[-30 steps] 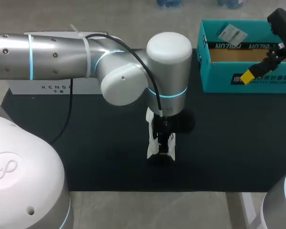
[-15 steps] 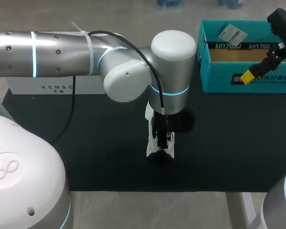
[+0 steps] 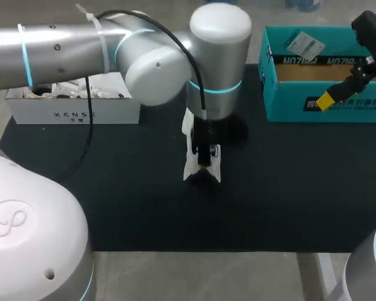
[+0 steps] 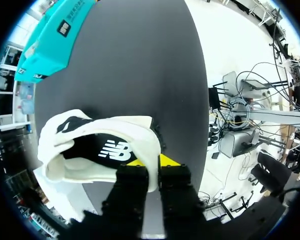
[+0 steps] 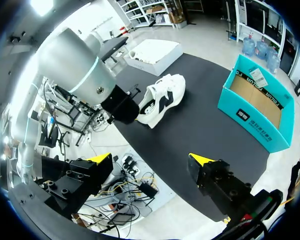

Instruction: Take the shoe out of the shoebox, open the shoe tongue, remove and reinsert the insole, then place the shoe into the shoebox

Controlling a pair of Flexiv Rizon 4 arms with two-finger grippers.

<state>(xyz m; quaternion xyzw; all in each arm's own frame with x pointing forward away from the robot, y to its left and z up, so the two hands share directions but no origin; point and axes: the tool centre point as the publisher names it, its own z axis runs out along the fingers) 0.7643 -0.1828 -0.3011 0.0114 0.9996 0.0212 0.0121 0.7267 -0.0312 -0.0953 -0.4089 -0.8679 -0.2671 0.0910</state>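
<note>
Clearly the white-and-black sneaker [image 4: 97, 150] is out of the open teal cardboard shoebox [image 3: 326, 108]. Your left fingers [image 4: 170, 161] pinch its heel collar at the middle of the black table mat [image 3: 113, 188], well apart from the box. Your right fingers [image 5: 101, 159] stand wide and empty near the shoebox. Next, I judge, you need the right arm in to open the tongue. Lettering marks the shoebox wall and a logo the insole.

The left arm [image 3: 69, 53] is a fat silver tube with small dark screws and glowing cyan rings, topped by a rounded white cap [image 3: 220, 25] just above the left claw [image 4: 149, 162]. A black cable [image 3: 86, 135], cinched by a white zip tie [image 3: 100, 37], runs down to just above that claw. The right claw [image 5: 150, 160] is blocky black behind its yellow tips.
</note>
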